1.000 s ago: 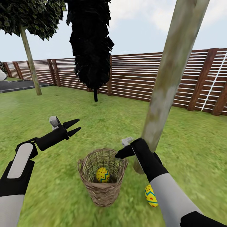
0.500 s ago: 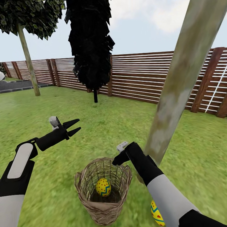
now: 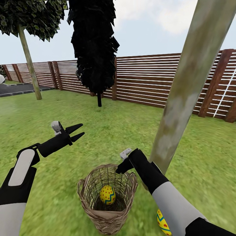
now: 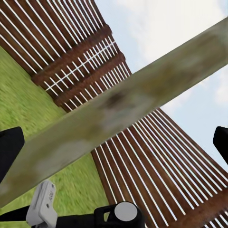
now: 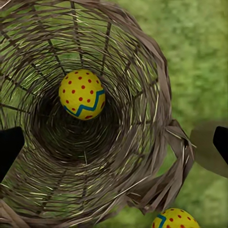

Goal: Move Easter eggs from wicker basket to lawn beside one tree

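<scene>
Your basket (image 3: 106, 196) sits at the lower centre of the head view, upright on the lawn (image 3: 49, 111), with one egg (image 3: 107, 194) lying on its bottom. The right wrist view looks straight down into it and shows that egg (image 5: 82, 94) alone inside. A second egg (image 3: 163, 223) lies on the grass at the lower right of the head view, just beside your right forearm and near the foot of the tree (image 3: 183, 85); in the right wrist view it (image 5: 175, 218) peeks in at the bottom edge, outside the basket wall (image 5: 156, 123).

Your right gripper (image 3: 120, 167) hangs just above the basket's far rim, and its finger (image 5: 9, 147) tips show at the two side edges of the wrist view, spread wide with nothing between them.

Your left gripper (image 3: 77, 132) is at middle left of the head view, raised over bare grass, well apart from the basket, fingers parted and empty. Its wrist view looks past the trunk (image 4: 118, 123) to the fence (image 4: 156, 156).
</scene>
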{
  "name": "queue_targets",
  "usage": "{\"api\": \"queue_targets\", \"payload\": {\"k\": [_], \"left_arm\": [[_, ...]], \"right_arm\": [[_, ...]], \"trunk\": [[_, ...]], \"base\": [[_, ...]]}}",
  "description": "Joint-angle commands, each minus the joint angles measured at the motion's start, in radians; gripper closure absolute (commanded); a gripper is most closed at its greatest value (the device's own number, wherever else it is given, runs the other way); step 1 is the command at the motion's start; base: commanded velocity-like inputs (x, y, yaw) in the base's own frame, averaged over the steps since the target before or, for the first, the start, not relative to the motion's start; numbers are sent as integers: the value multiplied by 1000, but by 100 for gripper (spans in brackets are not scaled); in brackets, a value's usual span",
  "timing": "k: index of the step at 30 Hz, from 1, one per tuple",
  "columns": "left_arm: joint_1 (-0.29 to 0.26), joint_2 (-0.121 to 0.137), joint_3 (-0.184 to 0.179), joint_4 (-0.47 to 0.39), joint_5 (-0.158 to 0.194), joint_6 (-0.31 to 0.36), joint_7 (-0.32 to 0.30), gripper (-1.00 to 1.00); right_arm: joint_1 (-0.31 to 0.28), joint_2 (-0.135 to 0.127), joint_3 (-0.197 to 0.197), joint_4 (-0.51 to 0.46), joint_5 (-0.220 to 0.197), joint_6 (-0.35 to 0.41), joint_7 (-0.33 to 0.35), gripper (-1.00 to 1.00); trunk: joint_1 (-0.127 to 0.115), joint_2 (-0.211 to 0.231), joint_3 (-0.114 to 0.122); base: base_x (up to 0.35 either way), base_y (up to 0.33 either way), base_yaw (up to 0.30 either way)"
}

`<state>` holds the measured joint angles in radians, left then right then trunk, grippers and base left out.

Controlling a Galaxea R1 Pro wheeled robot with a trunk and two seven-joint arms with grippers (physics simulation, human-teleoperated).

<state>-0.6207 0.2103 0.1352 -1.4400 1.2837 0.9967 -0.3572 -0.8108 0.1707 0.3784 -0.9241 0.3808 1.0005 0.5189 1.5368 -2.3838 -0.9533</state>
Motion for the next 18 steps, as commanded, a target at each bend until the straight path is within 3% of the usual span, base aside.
{"api": "queue_targets", "payload": {"k": [1,4,5,6,9,18], "left_arm": [[-1,0,1,1,-6,4,-7,-100],[-1,0,0,1,-6,4,-7,-100],[-1,0,0,1,-6,3,-7,-100],[-1,0,1,1,-5,3,-8,-100],[-1,0,0,2,-4,3,-8,-100],[-1,0,1,4,-5,3,-8,-100]], "right_arm": [[-1,1,1,-1,10,3,9,-100],[-1,1,1,-1,-14,3,9,-100],[-1,1,1,-1,-52,3,8,-100],[-1,0,15,-1,-131,4,5,-100],[-1,0,39,0,-150,5,3,-100],[-1,0,42,11,-156,6,1,-100]], "trunk": [[0,0,-1],[0,0,-1],[0,0,-1],[0,0,-1],[0,0,0],[0,0,6]], "base": [[0,61,0],[0,194,0],[0,269,0],[0,299,-100],[0,303,-213],[0,306,-269]]}}
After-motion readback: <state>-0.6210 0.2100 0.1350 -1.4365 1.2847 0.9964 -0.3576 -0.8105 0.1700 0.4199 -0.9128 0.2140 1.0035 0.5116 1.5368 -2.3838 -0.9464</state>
